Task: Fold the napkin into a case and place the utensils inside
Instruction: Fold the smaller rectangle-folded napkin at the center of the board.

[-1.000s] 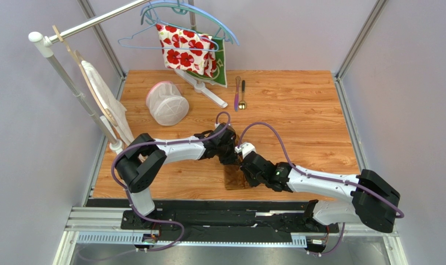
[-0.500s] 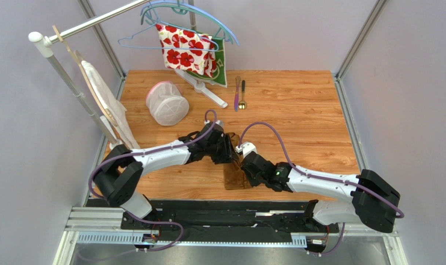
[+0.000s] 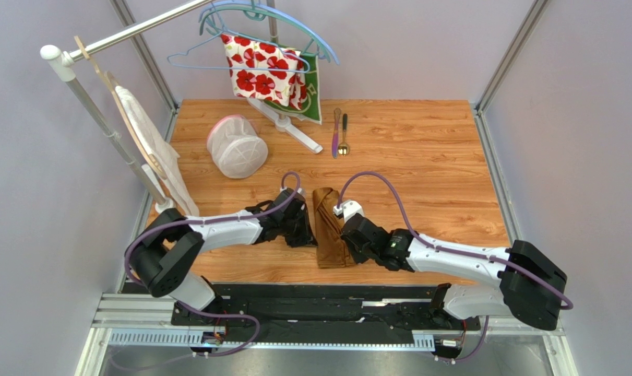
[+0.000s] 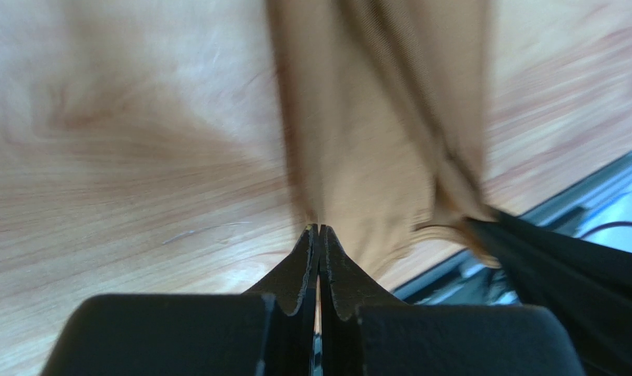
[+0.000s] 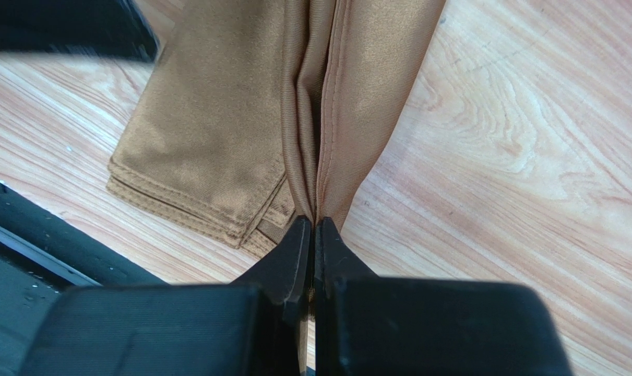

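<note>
Golden-brown satin napkin [image 3: 327,227], folded into a narrow strip near the table's [image 3: 421,164] front edge.
A raised pleat is clamped by the right end effector [image 5: 312,223]. The left end effector [image 4: 319,229] is closed at the strip's edge, and any cloth between its tips cannot be made out. Folding is judged unfinished. Next, a pocket must be formed for the utensils [image 3: 339,133], which lie side by side.

Reads as a robotics lab test cell, not a home: plain grey panel walls [image 3: 52,235] on aluminium framing [image 3: 509,55], wood-laminate counter [image 3: 421,172], left arm [image 3: 233,227] and right arm [image 3: 452,254] bolted to a black rail [image 3: 319,301], staged props: hanger rack [image 3: 131,30], mesh basket [image 3: 236,146].
</note>
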Available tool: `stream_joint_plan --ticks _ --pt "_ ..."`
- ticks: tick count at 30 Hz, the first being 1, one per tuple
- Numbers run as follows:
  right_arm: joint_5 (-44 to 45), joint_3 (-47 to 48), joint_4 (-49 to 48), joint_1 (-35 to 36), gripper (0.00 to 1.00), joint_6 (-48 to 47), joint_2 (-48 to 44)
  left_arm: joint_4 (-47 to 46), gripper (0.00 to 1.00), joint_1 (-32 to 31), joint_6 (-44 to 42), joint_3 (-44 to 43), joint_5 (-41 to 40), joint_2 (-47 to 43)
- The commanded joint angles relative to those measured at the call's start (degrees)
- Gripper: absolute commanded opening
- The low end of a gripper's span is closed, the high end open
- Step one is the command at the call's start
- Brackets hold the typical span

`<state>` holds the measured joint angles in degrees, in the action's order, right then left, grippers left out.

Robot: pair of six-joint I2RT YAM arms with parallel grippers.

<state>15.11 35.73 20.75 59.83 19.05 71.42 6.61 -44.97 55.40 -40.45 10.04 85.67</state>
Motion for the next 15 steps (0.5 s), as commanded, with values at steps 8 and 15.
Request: stream_joint_plan --ticks 8,15 --pt "-1.2 6.1 0.3 0.3 0.00 2.0 2.1 -9.3 0.02 -3.8 1.0 1.6 0.2 6.5" --pt "-5.7 8.9 0.3 0.2 0.00 3.8 5.3 -10.8 0.01 -5.3 2.5 1.6 0.1 7.7"
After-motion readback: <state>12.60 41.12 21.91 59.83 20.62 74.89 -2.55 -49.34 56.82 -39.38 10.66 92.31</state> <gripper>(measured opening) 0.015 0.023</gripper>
